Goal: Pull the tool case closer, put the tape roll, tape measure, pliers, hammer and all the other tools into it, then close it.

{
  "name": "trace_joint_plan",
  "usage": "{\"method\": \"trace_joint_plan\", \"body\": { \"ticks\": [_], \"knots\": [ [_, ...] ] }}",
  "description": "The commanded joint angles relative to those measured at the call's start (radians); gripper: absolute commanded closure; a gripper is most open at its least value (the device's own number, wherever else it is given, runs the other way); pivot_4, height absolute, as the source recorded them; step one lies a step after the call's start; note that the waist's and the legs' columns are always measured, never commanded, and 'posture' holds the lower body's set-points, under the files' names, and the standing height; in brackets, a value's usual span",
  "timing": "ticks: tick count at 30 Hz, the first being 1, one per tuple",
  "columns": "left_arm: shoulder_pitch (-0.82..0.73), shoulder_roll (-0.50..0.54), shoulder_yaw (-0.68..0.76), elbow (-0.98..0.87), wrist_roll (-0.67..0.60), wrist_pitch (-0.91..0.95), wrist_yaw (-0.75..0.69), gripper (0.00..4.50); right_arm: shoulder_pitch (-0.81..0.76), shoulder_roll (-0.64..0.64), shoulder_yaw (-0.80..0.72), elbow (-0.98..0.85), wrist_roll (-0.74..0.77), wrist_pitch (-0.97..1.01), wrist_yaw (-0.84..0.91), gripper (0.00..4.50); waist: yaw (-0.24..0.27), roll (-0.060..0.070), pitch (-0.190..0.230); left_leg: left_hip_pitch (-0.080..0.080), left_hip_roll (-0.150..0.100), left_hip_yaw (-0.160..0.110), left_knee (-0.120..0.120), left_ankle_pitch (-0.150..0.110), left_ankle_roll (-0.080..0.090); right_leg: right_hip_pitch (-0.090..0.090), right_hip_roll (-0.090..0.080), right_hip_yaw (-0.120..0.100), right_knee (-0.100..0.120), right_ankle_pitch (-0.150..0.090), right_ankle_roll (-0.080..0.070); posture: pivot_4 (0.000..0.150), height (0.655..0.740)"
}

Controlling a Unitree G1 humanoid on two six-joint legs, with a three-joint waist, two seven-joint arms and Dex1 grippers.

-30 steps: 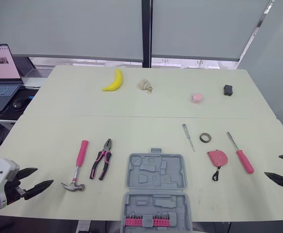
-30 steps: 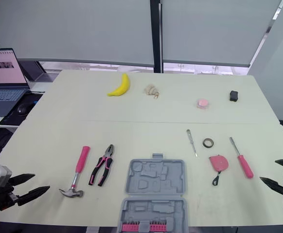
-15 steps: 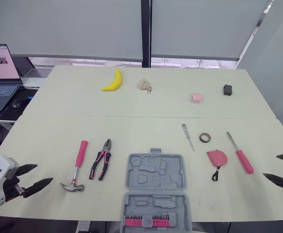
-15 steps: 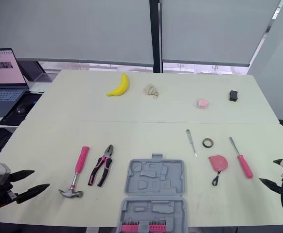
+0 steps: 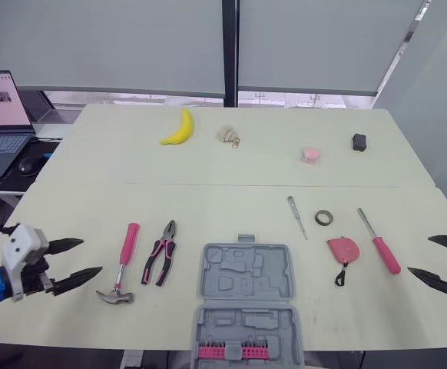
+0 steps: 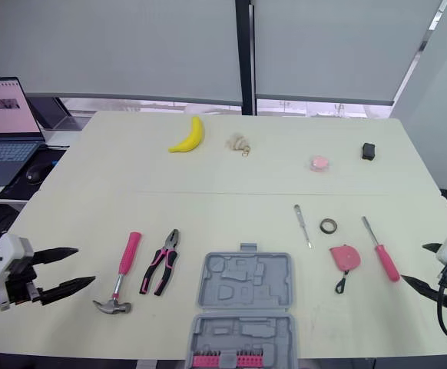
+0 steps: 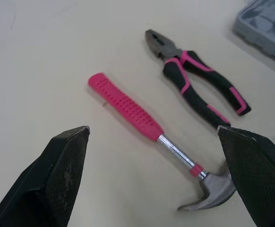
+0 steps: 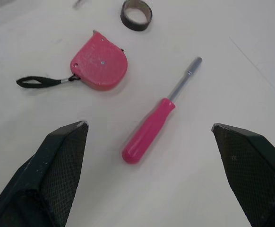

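Left eye view sets the tool case at the near middle of the desk, lying open and flat. At the near left corner the left hand hovers released, fingers spread, holding nothing. The hammer lies just to its right, long axis running near to far, head at the near end, pink grip away. The pliers lie parallel, one step further right towards the case. At the near right the right hand is likewise spread and empty. The pink screwdriver lies just to its left, and the tape measure beyond that. The tape roll sits a little farther off. I judge the left arm the nearer one for the hammer.
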Motion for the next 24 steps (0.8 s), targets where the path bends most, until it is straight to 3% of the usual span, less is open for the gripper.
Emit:
{"method": "trace_joint_plan", "body": {
  "ticks": [1, 8, 17, 22, 24],
  "knots": [
    [-0.043, -0.031, -0.058, -0.127, -0.047, 0.022, -0.013, 0.0, -0.047, -0.005, 0.024, -0.077, 0.028, 0.073, -0.039, 0.03, 0.0, 0.0, 0.0, 0.0, 0.0, 0.0, 0.0, 0.0, 0.0, 0.0, 0.0, 0.0, 0.0, 0.0, 0.0, 0.15, 0.7274],
    [-0.168, -0.069, -0.186, -0.302, -0.117, 0.122, -0.023, 0.0, -0.168, 0.007, 0.146, -0.141, 0.042, 0.158, -0.101, 0.03, -0.002, 0.0, 0.0, 0.0, 0.0, 0.0, 0.001, 0.0, 0.0, 0.0, 0.005, 0.002, 0.0, 0.001, 0.001, 0.15, 0.7274],
    [-0.347, -0.137, -0.32, -0.388, -0.158, 0.208, -0.021, 0.0, -0.379, 0.085, 0.396, -0.105, -0.014, 0.245, -0.235, 0.03, -0.005, 0.0, 0.0, -0.001, 0.0, 0.001, 0.002, 0.0, 0.0, -0.001, 0.012, 0.005, 0.0, 0.002, 0.002, 0.15, 0.7274],
    [-0.346, -0.143, -0.352, -0.441, -0.18, 0.235, -0.046, 0.0, -0.471, 0.165, 0.535, -0.065, -0.062, 0.259, -0.3, 1.07, -0.007, 0.0, 0.0, -0.002, 0.0, 0.001, 0.002, 0.0, 0.0, -0.003, 0.016, 0.006, 0.001, 0.002, 0.001, 0.15, 0.7274],
    [-0.343, -0.139, -0.363, -0.447, -0.177, 0.226, -0.066, 0.0, -0.51, 0.197, 0.584, -0.03, -0.09, 0.252, -0.323, 1.07, -0.008, 0.001, 0.0, -0.001, 0.001, 0.0, 0.002, 0.0, 0.0, -0.003, 0.017, 0.006, 0.001, 0.002, 0.0, 0.15, 0.7274]
  ]
}}
